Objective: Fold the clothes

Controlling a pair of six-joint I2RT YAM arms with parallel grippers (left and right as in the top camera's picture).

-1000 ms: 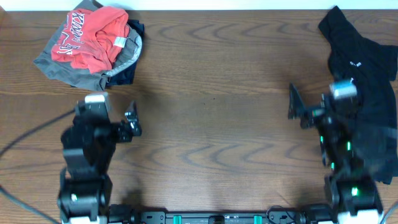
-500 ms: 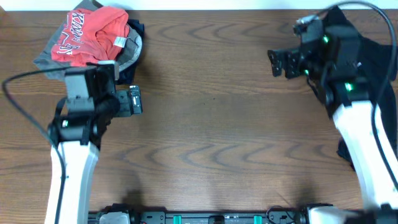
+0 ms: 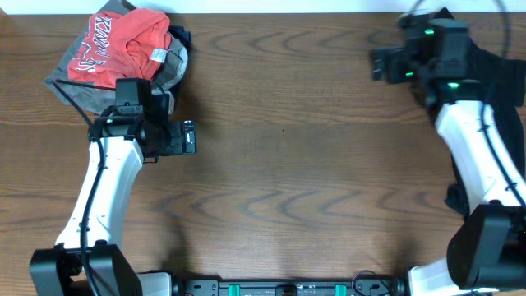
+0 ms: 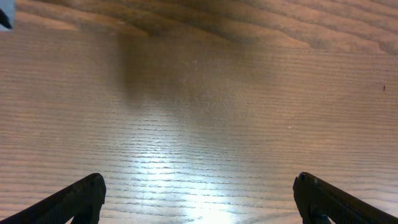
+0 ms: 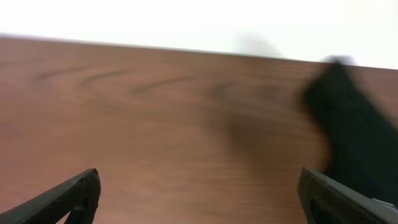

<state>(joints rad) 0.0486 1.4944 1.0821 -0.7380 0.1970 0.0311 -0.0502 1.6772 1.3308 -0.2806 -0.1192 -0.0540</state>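
A pile of clothes, red on top (image 3: 123,45) with grey (image 3: 78,89) and dark pieces under it, lies at the back left of the wooden table (image 3: 279,173). A black garment (image 3: 493,90) lies at the back right; its edge shows in the right wrist view (image 5: 354,130). My left gripper (image 3: 187,136) is open and empty, just right of the pile's lower edge; its wrist view shows only bare wood between the fingers (image 4: 199,199). My right gripper (image 3: 380,64) is open and empty, left of the black garment, over bare wood (image 5: 199,193).
The table's far edge runs along the top of the overhead view (image 3: 279,13) and shows in the right wrist view (image 5: 155,46). The arm bases stand at the front edge (image 3: 288,288). A cable (image 3: 70,94) runs over the grey cloth.
Both grippers have come down. The left gripper moved down beside the pile. The right gripper moved to the back right by the black garment.
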